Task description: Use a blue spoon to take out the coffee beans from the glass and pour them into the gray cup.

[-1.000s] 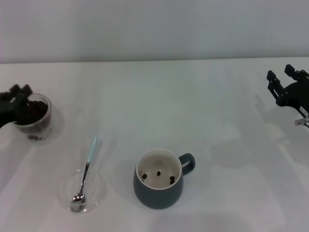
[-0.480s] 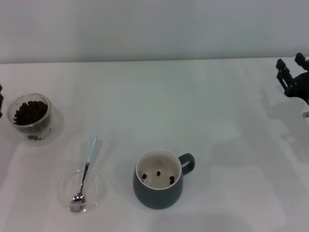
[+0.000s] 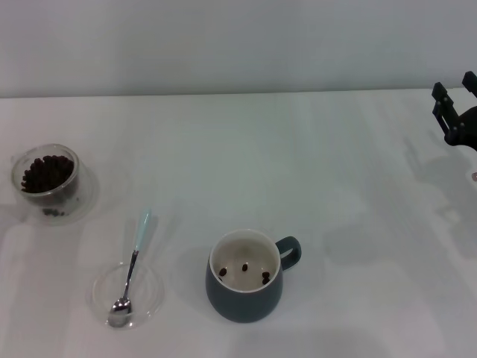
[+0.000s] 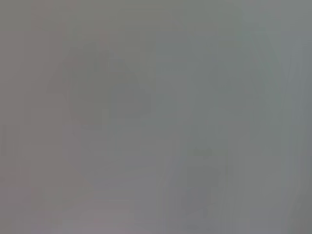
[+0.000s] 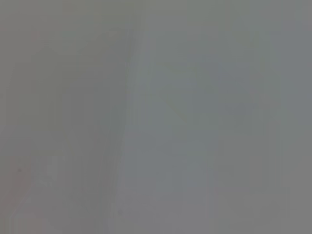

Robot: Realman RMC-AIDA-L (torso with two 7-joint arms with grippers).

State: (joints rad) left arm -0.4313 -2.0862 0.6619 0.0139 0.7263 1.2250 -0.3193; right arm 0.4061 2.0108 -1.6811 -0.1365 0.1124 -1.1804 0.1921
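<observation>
The gray cup (image 3: 244, 277) stands upright on the white surface (image 3: 298, 164), its loop handle turned toward the robot's right, with a few coffee beans on its cream inside. To the cup's left lies a flat clear glass dish (image 3: 127, 294); the blue spoon (image 3: 131, 273) rests with its metal bowl in the dish and its pale handle reaching out over the rim, away from the robot. Farther left of the cup and farther back stands the glass (image 3: 48, 179), holding a heap of coffee beans (image 3: 46, 172). The right gripper (image 3: 456, 91) is well to the cup's right at the far edge, fingers apart, holding nothing. The left gripper is out of sight.
</observation>
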